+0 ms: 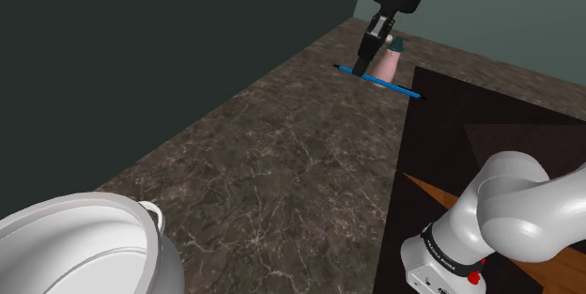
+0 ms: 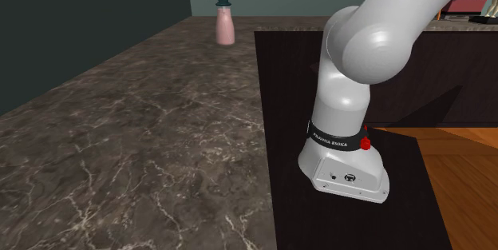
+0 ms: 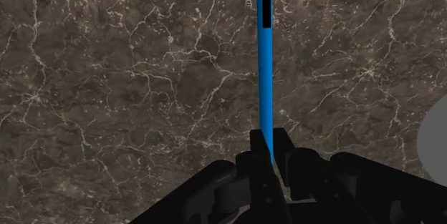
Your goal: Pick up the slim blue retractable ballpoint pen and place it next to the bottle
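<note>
A slim blue pen (image 1: 390, 85) with a black clip hangs level above the dark marble counter (image 1: 282, 161), and my black gripper (image 1: 362, 65) is shut on it between its middle and one end. In the wrist view the pen (image 3: 264, 72) runs straight out from between the fingertips (image 3: 259, 146) of the gripper (image 3: 269, 151). A pink bottle (image 1: 388, 63) with a dark teal pump cap stands just behind the pen, close to the gripper. The same bottle (image 2: 225, 23) stands upright near the counter's far end in the second exterior view.
A large white pot (image 1: 80, 245) sits at the counter's near corner in the shoulder view's lower left. The dark stand top (image 2: 351, 216) borders the counter and carries the arm's base (image 2: 343, 168). A dark wall (image 1: 141, 48) runs along the counter's left side.
</note>
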